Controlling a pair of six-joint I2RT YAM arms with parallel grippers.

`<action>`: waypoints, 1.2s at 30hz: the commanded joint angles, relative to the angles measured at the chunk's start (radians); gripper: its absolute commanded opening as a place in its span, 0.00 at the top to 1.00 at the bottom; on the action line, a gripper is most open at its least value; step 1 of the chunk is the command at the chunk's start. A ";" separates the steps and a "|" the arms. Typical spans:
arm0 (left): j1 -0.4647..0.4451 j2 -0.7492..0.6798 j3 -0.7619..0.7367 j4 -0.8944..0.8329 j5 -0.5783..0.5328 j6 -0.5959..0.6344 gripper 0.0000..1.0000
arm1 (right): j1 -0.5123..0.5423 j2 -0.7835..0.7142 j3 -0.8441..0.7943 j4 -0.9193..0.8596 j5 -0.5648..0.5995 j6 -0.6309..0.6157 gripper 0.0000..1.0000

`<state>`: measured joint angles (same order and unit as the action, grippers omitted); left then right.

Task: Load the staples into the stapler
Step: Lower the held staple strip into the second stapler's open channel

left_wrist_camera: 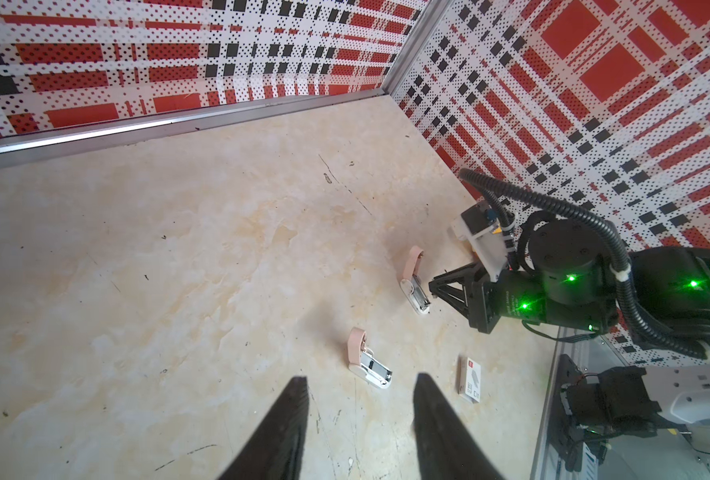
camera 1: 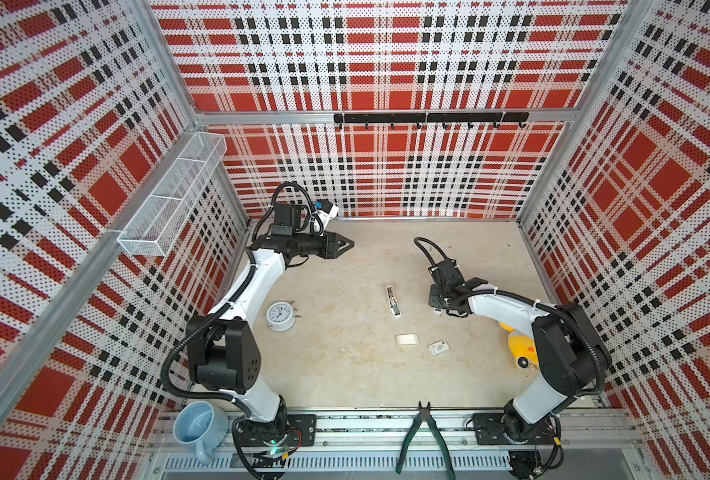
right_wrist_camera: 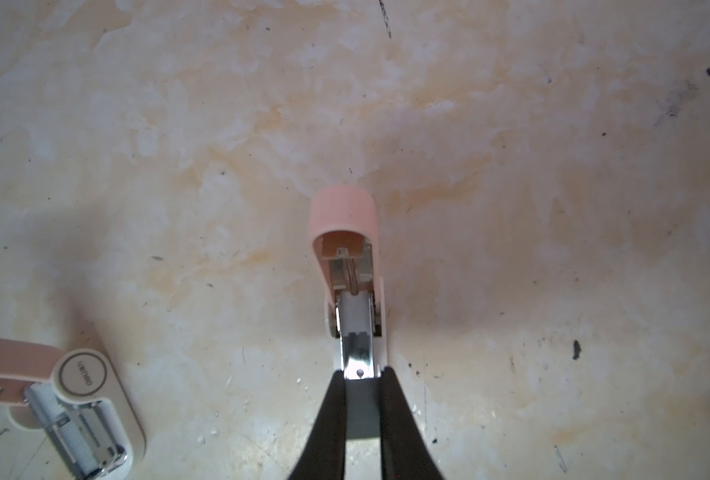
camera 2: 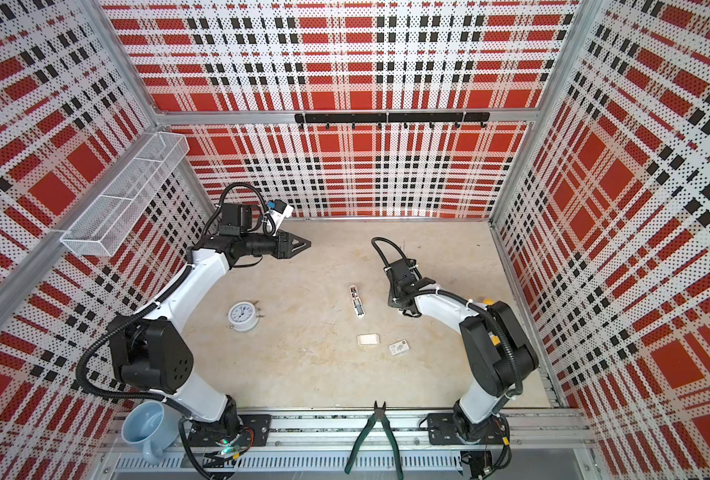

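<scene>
Starting at the left, we find a pale blue mug [camera 1: 198, 424] at the front left corner and a white alarm clock [camera 1: 280, 316] lying face up on the beige table [camera 1: 345, 374]. Beyond the clock, the left gripper [camera 1: 348, 244] hangs well clear of the table near the back wall. Its wrist view shows the two fingers [left_wrist_camera: 291, 415] spread apart with nothing between them.

Near the middle we record the stapler [camera 1: 392, 300], resting on its white base with the pink lid swung back and the metal channel exposed. A second stapler [camera 1: 407, 339], also with its lid back, lies to the left, apart from the first. Green-handled pliers [camera 1: 426, 436] lie across the front rail. In front and to the right of the second stapler sits a white cardboard sleeve [camera 1: 438, 347] with a red mark.

The right gripper [right_wrist_camera: 362, 372] points down over the stapler. Its fingers are pressed in on a flat grey strip, which we read as the staples [right_wrist_camera: 361, 409], pinched between the tips. In the wrist view the strip meets the front end of the channel; whether they touch we cannot tell. In both top views the strip is hidden under the wrist. A yellow duck [camera 1: 519, 347] lies at the far right, partly covered by the right arm.
</scene>
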<state>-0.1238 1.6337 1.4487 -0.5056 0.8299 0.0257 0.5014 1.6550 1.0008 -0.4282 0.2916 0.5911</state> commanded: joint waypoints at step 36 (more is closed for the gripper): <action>-0.002 0.014 0.024 -0.006 0.008 0.024 0.55 | -0.005 0.097 0.059 0.028 0.005 -0.066 0.85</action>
<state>-0.1238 1.6379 1.4487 -0.5068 0.8303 0.0357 0.5011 1.7344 1.0355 -0.4175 0.2893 0.5407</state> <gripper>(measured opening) 0.452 0.156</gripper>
